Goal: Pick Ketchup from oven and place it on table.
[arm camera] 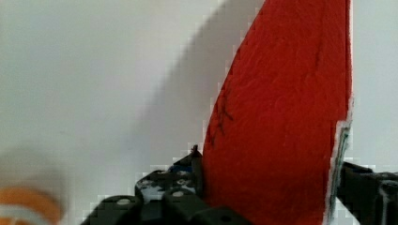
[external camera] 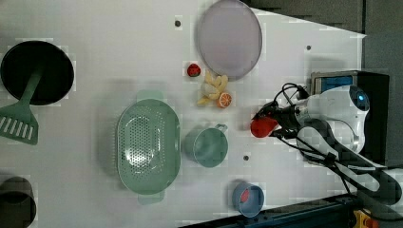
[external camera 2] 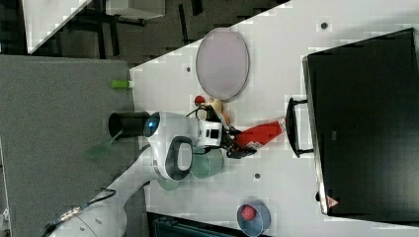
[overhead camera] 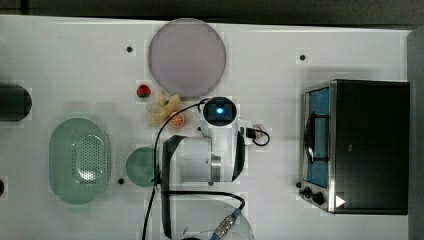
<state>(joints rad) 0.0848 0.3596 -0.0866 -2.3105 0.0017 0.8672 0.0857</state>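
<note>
The ketchup (external camera 2: 259, 132), a red bottle with a white label, lies tilted low over the white table (overhead camera: 75, 50), its tip pointing at the oven's handle. My gripper (external camera 2: 237, 143) is shut on its lower part. In the wrist view a dark finger (arm camera: 187, 173) presses one side of the ketchup (arm camera: 281, 93) and the other finger sits against the label edge. The left view shows the ketchup (external camera: 263, 127) end-on in front of the gripper (external camera: 278, 124). The black oven (overhead camera: 370, 145) stands at the top view's right, its glass door and handle facing the arm.
A grey plate (overhead camera: 186, 57), a strawberry (overhead camera: 143, 91), banana pieces and an orange slice (overhead camera: 176, 120) lie behind the arm. A green colander (overhead camera: 80, 160) and green cup (overhead camera: 140, 166) sit at the top view's left. A blue bowl (external camera: 248, 198), black pan (external camera: 37, 71) and spatula (external camera: 19, 121) are further off.
</note>
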